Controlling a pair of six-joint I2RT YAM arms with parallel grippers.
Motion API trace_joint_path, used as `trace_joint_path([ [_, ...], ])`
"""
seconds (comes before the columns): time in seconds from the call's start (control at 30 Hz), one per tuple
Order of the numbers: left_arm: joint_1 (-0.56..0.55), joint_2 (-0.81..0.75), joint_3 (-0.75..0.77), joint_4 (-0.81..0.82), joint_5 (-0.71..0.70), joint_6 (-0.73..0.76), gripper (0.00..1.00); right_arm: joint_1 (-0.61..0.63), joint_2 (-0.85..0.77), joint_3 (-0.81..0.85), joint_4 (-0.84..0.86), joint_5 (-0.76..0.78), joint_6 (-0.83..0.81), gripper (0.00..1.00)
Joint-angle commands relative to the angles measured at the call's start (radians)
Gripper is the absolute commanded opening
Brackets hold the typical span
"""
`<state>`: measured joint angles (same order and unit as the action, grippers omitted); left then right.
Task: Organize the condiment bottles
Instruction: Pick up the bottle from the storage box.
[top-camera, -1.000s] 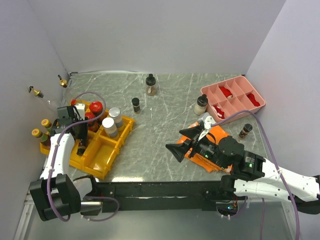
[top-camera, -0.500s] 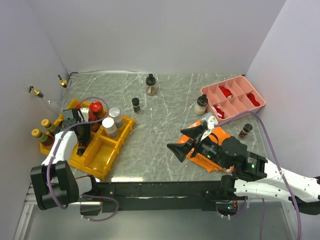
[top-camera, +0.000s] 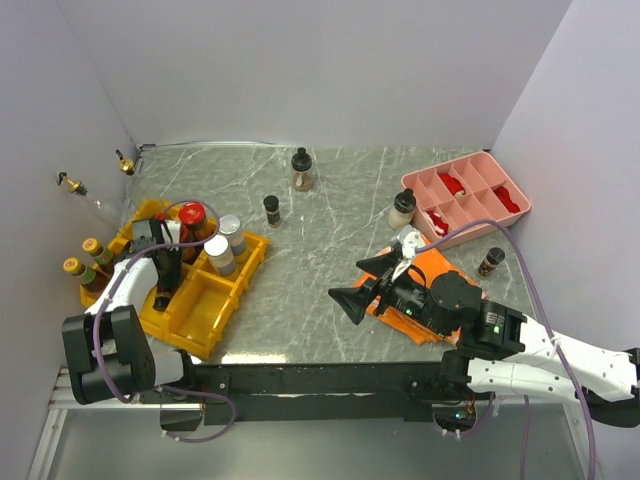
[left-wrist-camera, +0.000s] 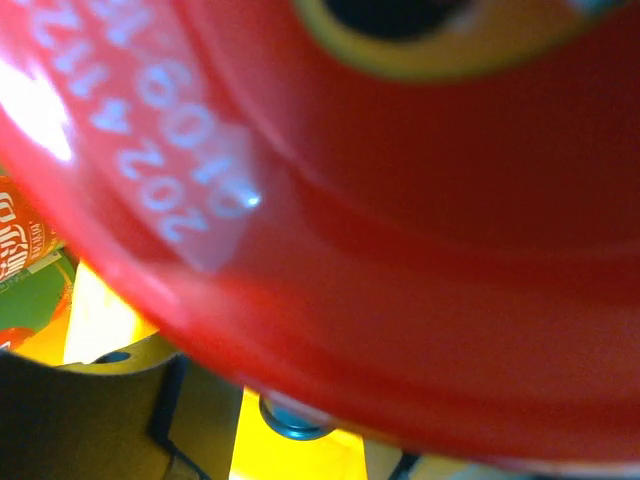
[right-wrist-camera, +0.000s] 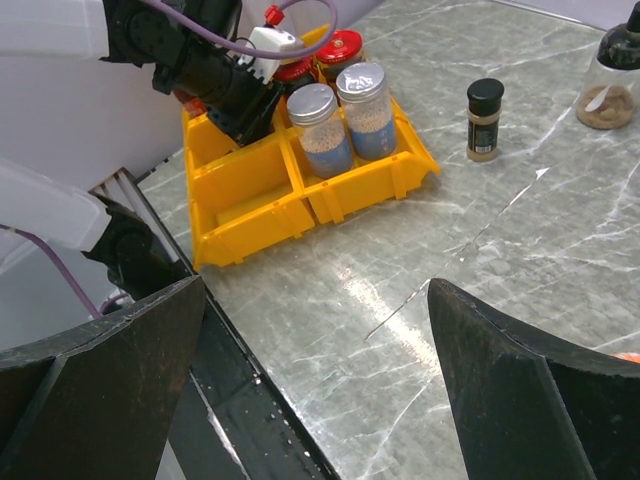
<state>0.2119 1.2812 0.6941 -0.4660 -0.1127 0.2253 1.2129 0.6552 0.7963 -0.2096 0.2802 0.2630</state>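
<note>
Condiment bottles are spread out. Red-capped jars and white-lidded jars stand in the yellow bins. Yellow-capped bottles stand in the left part of the bins. On the table are a black-topped bottle, a small black-capped bottle, another black-topped bottle and a small dark bottle. My left gripper reaches down into the bins beside the red-capped jars. Its fingers are hidden; a red cap fills the left wrist view. My right gripper is wide open and empty above the table.
A pink divided tray with red items sits at the back right. An orange cloth lies under my right arm. Two gold-spout bottles show at the left wall. The bins also show in the right wrist view.
My left wrist has shifted a little to the right over the bins, closer to the red-capped jars. My right gripper has barely moved.
</note>
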Motion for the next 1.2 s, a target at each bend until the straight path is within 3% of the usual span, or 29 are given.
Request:
trace_joint_path([
  [0.0,-0.022,0.000,-0.016,0.055,0.031,-0.003,0.41,-0.006,-0.011,0.014,0.041,0.016,-0.015,1.00],
  [0.33,-0.020,-0.115,0.005,0.044,0.005,-0.033,0.16,-0.007,-0.029,0.021,0.032,0.017,-0.013,1.00],
  [0.77,-0.020,-0.278,0.102,-0.072,-0.039,-0.027,0.04,-0.006,-0.037,0.023,0.035,-0.009,0.036,1.00],
  [1.17,-0.022,-0.402,0.278,-0.166,0.094,-0.052,0.01,-0.009,0.152,0.177,0.064,-0.071,0.170,1.00],
])
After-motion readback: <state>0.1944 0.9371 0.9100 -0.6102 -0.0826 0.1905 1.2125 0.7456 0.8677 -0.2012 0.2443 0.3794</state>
